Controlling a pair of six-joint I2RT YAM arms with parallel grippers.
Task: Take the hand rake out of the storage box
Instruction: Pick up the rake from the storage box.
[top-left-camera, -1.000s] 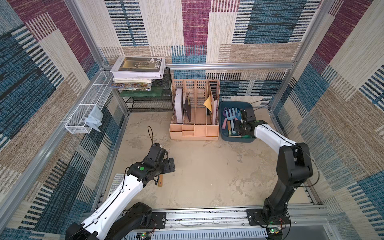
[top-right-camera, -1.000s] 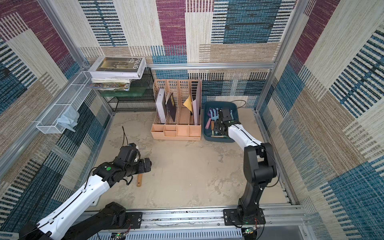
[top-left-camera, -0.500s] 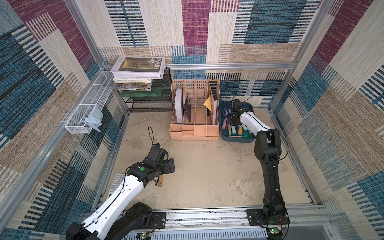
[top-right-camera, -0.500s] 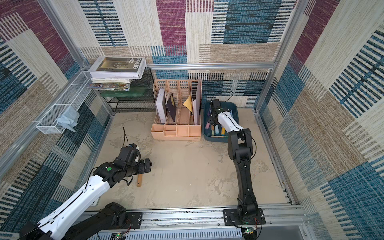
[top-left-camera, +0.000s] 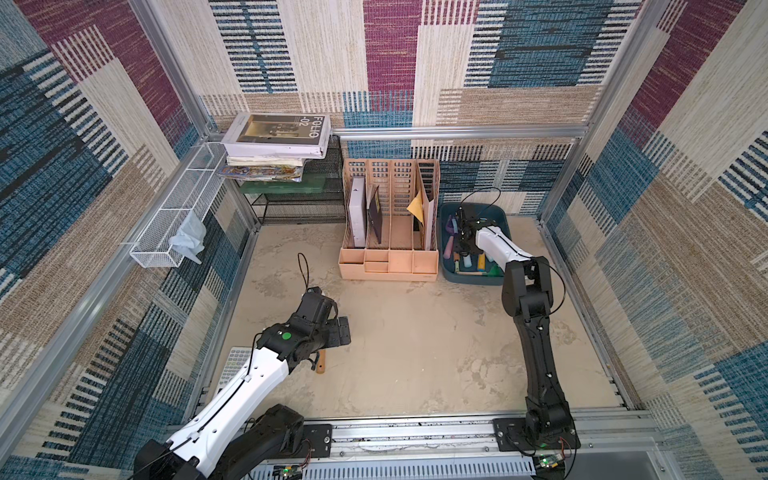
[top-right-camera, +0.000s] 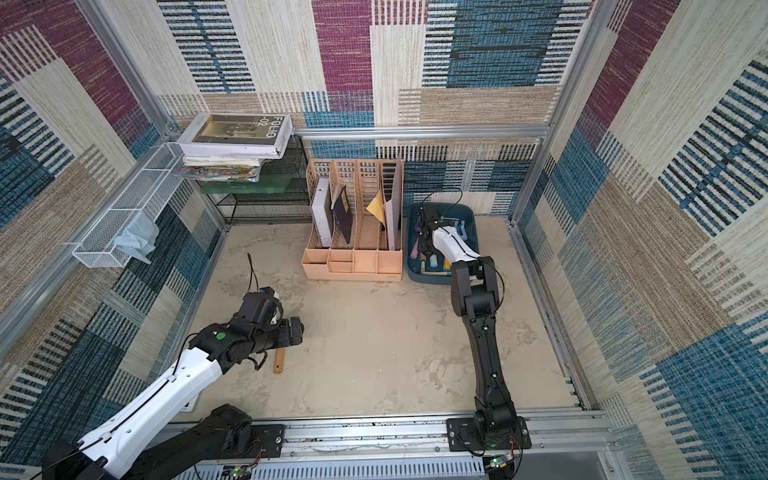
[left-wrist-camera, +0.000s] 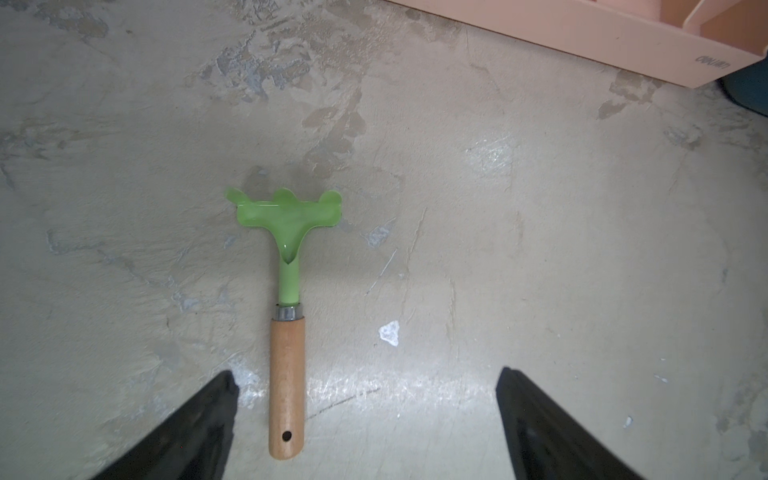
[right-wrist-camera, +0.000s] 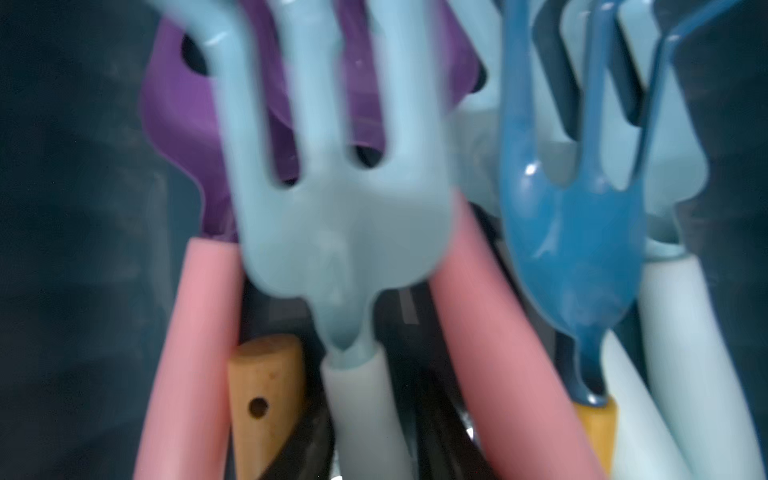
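Right gripper (top-left-camera: 461, 243) straddles the pale blue hand rake (right-wrist-camera: 340, 216) at its handle in the storage box (top-left-camera: 473, 280); clamp unconfirmed. Lift straight, clear of pink handles (right-wrist-camera: 187, 353). Left gripper (left-wrist-camera: 365, 374) spread.

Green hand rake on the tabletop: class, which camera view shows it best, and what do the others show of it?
The left wrist view: the green hand rake lies whole and sharp, from tines to wooden handle. In both top views only its handle end shows past the left arm. The right wrist view misses it.
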